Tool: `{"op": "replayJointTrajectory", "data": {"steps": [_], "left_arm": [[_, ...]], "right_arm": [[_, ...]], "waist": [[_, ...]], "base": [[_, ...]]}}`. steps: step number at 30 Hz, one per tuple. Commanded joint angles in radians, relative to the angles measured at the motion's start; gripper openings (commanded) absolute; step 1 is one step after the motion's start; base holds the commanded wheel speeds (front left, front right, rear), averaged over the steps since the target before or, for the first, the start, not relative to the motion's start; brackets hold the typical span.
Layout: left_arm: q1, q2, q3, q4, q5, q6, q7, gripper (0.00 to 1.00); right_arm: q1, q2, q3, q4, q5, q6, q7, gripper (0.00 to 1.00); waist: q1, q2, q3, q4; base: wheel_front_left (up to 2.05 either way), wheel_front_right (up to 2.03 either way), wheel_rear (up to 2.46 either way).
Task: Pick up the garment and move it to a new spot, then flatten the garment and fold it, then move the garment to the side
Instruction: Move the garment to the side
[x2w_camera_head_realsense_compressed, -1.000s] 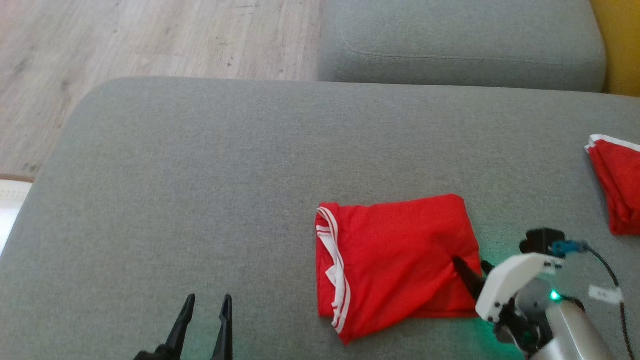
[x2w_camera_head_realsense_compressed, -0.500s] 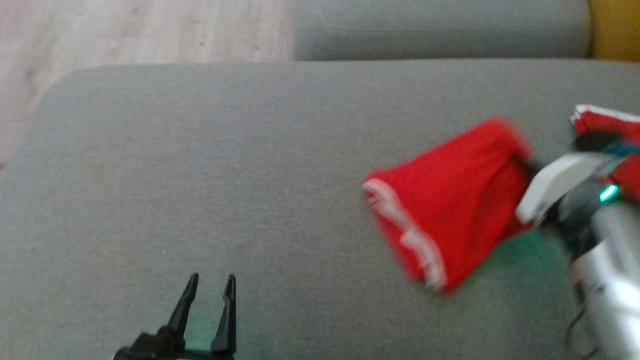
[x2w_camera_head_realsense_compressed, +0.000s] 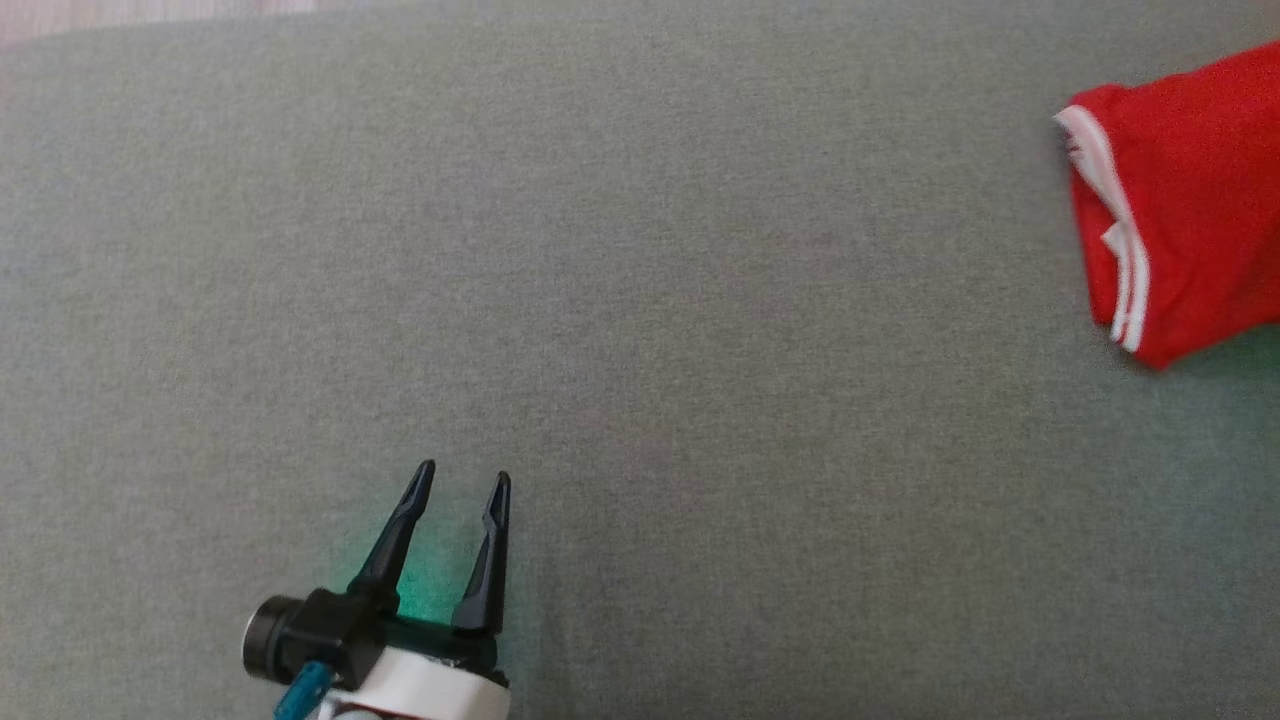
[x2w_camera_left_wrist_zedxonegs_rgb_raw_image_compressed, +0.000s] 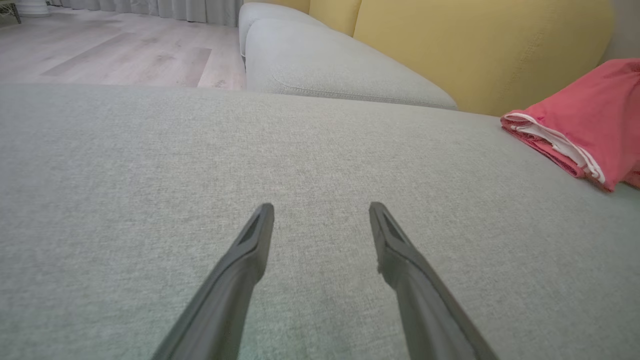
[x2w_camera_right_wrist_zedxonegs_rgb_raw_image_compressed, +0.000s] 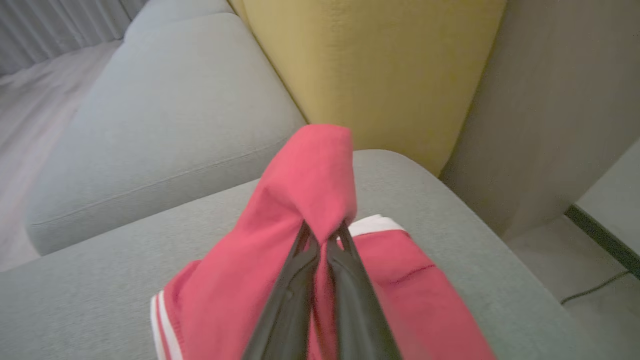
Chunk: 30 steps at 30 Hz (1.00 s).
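The garment (x2w_camera_head_realsense_compressed: 1190, 200) is red with white-striped trim and folded; it lies at the right edge of the head view. In the right wrist view my right gripper (x2w_camera_right_wrist_zedxonegs_rgb_raw_image_compressed: 324, 235) is shut on a raised fold of the garment (x2w_camera_right_wrist_zedxonegs_rgb_raw_image_compressed: 310, 175), holding it above the seat. The left wrist view has the garment (x2w_camera_left_wrist_zedxonegs_rgb_raw_image_compressed: 590, 130) at its far right. My left gripper (x2w_camera_head_realsense_compressed: 465, 472) is at the lower left, open and empty over bare cushion, far from the garment. Its fingers (x2w_camera_left_wrist_zedxonegs_rgb_raw_image_compressed: 250, 250) stand wide apart.
Everything rests on a wide grey sofa seat (x2w_camera_head_realsense_compressed: 700, 300). A second red cloth with a white edge (x2w_camera_right_wrist_zedxonegs_rgb_raw_image_compressed: 400, 270) lies under the held one. A yellow backrest (x2w_camera_right_wrist_zedxonegs_rgb_raw_image_compressed: 375, 60) and another grey cushion (x2w_camera_left_wrist_zedxonegs_rgb_raw_image_compressed: 325, 65) stand behind. Wooden floor (x2w_camera_left_wrist_zedxonegs_rgb_raw_image_compressed: 100, 50) lies beyond the seat's edge.
My right gripper closed on the garment's right edge, lifted it and carried it right. The head camera has shifted too, so the seat now covers its picture. The left gripper stays open.
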Motion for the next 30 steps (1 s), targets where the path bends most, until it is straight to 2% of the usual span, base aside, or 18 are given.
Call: {"op": "replayJointTrajectory", "data": {"steps": [1, 2, 3, 4, 5, 10, 13, 20, 25, 26, 30], "left_arm": [[-0.019, 0.016, 0.024, -0.031, -0.001, 0.002, -0.01, 1.0], [-0.018, 0.018, 0.024, -0.03, -0.003, 0.002, -0.01, 1.0], [-0.018, 0.018, 0.027, -0.03, -0.004, 0.002, -0.01, 1.0], [-0.018, 0.018, 0.027, -0.03, -0.004, 0.002, -0.01, 1.0], [-0.017, 0.018, 0.029, -0.029, -0.005, 0.002, -0.01, 1.0], [-0.009, 0.013, 0.037, -0.025, -0.01, 0.002, -0.01, 1.0], [0.001, 0.006, 0.046, -0.022, -0.015, 0.002, -0.01, 1.0], [0.034, -0.008, 0.102, -0.01, -0.025, 0.026, -0.01, 1.0], [0.059, -0.012, 0.127, 0.001, -0.021, 0.049, -0.01, 1.0], [0.064, -0.012, 0.136, 0.004, -0.007, 0.062, -0.01, 1.0], [0.074, -0.013, 0.148, 0.015, 0.011, 0.072, -0.01, 1.0]], "right_arm": [[-0.046, -0.035, -0.047, -0.02, -0.064, -0.001, -0.011, 0.0], [-0.049, -0.032, -0.083, -0.013, -0.093, -0.001, -0.011, 0.07], [-0.051, -0.028, -0.115, -0.013, -0.129, -0.001, -0.017, 0.49], [-0.051, -0.028, -0.115, -0.013, -0.129, -0.001, -0.017, 0.49], [-0.05, -0.02, -0.141, -0.018, -0.168, -0.001, -0.024, 1.0], [-0.006, 0.034, -0.174, -0.111, -0.352, -0.001, -0.104, 1.0], [0.048, 0.092, -0.139, -0.188, -0.387, -0.001, -0.157, 1.0], [0.26, 0.202, 0.024, -0.398, -0.355, -0.001, -0.235, 1.0], [0.452, 0.258, 0.124, -0.526, -0.301, -0.001, -0.285, 1.0], [0.523, 0.282, 0.156, -0.557, -0.302, -0.001, -0.325, 1.0], [0.644, 0.321, 0.184, -0.565, -0.304, -0.001, -0.404, 1.0]], "waist": [[-0.0004, 0.0, 0.009, 0.007], [-0.0004, 0.0, 0.009, 0.008], [-0.0004, 0.0, 0.008, 0.009], [-0.0004, 0.0, 0.008, 0.009], [-0.0004, 0.0, 0.005, 0.01], [-0.0004, 0.0, -0.027, 0.013], [-0.0004, 0.0, -0.06, 0.012], [-0.0004, 0.0, -0.157, 0.025], [-0.0004, 0.0, -0.213, 0.051], [-0.0004, 0.0, -0.231, 0.062], [-0.0004, 0.0, -0.253, 0.079]], "base": [[0.0, 0.0, 0.0], [0.0, 0.0, 0.0], [0.0, 0.0, 0.0], [0.0, 0.0, 0.0], [0.0, 0.0, 0.0], [0.0, 0.0, 0.0], [0.0, 0.0, 0.0], [0.0, 0.0, 0.0], [0.0, 0.0, 0.0], [0.0, 0.0, 0.0], [0.0, 0.0, 0.0]]}}
